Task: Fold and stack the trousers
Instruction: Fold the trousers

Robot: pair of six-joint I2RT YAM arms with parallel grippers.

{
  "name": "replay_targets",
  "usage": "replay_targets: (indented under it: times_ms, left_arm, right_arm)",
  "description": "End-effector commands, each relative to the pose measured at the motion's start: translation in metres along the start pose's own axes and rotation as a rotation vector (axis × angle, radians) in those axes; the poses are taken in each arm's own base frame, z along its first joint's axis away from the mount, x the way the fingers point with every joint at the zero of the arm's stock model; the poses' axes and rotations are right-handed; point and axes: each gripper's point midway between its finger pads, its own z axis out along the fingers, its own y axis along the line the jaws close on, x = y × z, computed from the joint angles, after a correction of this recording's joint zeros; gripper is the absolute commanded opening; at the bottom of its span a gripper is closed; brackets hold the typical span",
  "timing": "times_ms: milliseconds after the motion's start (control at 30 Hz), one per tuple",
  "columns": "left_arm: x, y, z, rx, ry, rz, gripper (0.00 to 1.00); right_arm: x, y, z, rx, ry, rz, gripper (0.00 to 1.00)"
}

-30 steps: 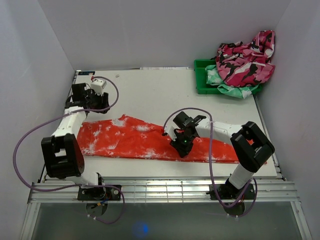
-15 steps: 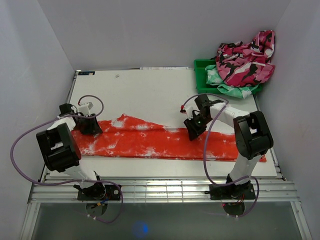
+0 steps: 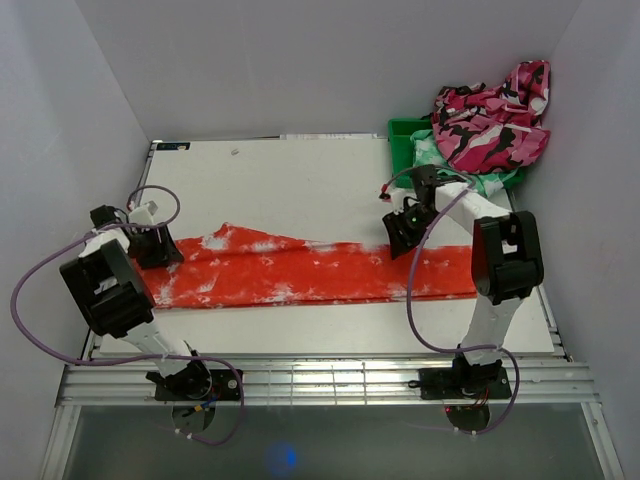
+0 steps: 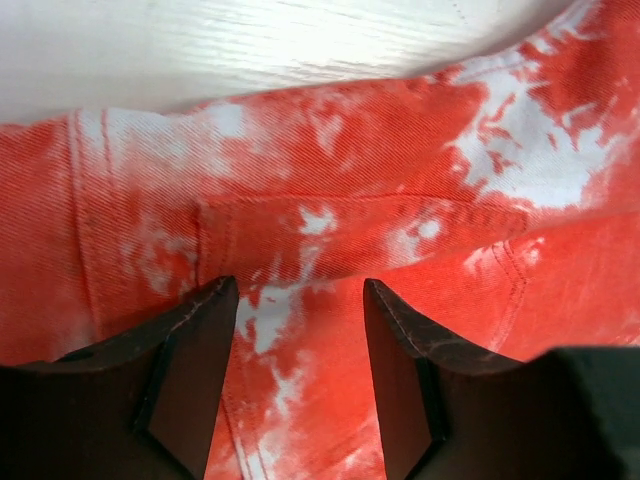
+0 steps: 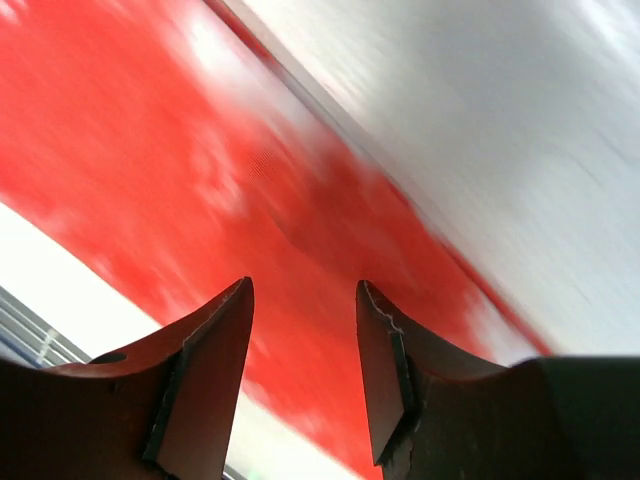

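Observation:
The red-orange trousers [image 3: 300,275] with white splotches lie flat in a long band across the table, waist end at the left. My left gripper [image 3: 152,250] hovers open over the waist end; the left wrist view shows the pocket and seams of the trousers [image 4: 330,220] under the open left gripper [image 4: 300,300]. My right gripper [image 3: 402,238] is open above the far edge of the legs at the right; the right wrist view is blurred and shows red cloth [image 5: 230,180] below the open right gripper [image 5: 303,290]. Neither gripper holds anything.
A green bin [image 3: 405,150] at the back right corner holds a mint-green and white garment [image 3: 470,180] with a pink camouflage garment [image 3: 490,125] piled on top. White walls enclose the table. The metal rail [image 3: 320,380] runs along the near edge.
Both arms have swung outward: the left gripper to the waist end, the right gripper to the far right edge of the legs. The trousers now lie a little further left and back.

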Motion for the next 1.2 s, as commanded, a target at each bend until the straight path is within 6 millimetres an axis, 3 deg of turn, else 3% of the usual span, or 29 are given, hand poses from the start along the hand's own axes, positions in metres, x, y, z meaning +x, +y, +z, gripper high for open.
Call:
replay_targets:
  times_ms: [0, 67, 167, 267, 300, 433, 567, 667, 733, 867, 1033, 1167]
  left_arm:
    - [-0.029, 0.011, -0.033, -0.096, -0.106, 0.118, 0.65]
    - [-0.028, -0.004, -0.045, -0.088, -0.141, 0.187, 0.67]
    - [-0.020, -0.028, -0.049, -0.031, -0.167, 0.248, 0.68]
    - [-0.009, -0.045, -0.042, 0.039, -0.169, 0.273, 0.68]
    - [-0.006, -0.048, -0.039, 0.050, -0.161, 0.273, 0.68]
    - [-0.003, -0.045, -0.035, 0.040, -0.149, 0.243, 0.68]
    - [-0.003, -0.034, -0.033, -0.014, -0.137, 0.234, 0.68]
    - [0.001, -0.031, -0.031, -0.022, -0.122, 0.232, 0.68]
    - [0.002, -0.028, -0.029, -0.036, -0.115, 0.237, 0.68]
    - [0.002, -0.029, -0.027, -0.024, -0.110, 0.239, 0.68]
    - [0.000, -0.032, -0.028, -0.012, -0.109, 0.237, 0.68]
    - [-0.003, -0.034, -0.031, -0.009, -0.113, 0.242, 0.68]
  right_arm:
    - [0.013, -0.027, -0.064, 0.147, -0.089, 0.048, 0.52]
    - [0.033, -0.043, -0.092, 0.181, -0.149, 0.109, 0.52]
    - [0.073, -0.069, -0.105, 0.201, -0.186, 0.211, 0.51]
    - [0.086, -0.077, -0.099, 0.132, -0.233, 0.309, 0.46]
    - [0.083, -0.076, -0.098, 0.101, -0.266, 0.328, 0.42]
    - [0.090, -0.089, -0.085, 0.097, -0.291, 0.397, 0.34]
    - [0.136, -0.110, -0.068, 0.115, -0.216, 0.520, 0.31]
    - [0.177, -0.133, -0.070, 0.184, -0.160, 0.577, 0.29]
    - [0.193, -0.137, -0.075, 0.206, -0.135, 0.578, 0.28]
    - [0.193, -0.133, -0.103, 0.218, -0.191, 0.569, 0.31]
    - [0.181, -0.137, -0.142, 0.331, -0.236, 0.514, 0.50]
    - [0.198, -0.154, -0.159, 0.446, -0.212, 0.540, 0.62]
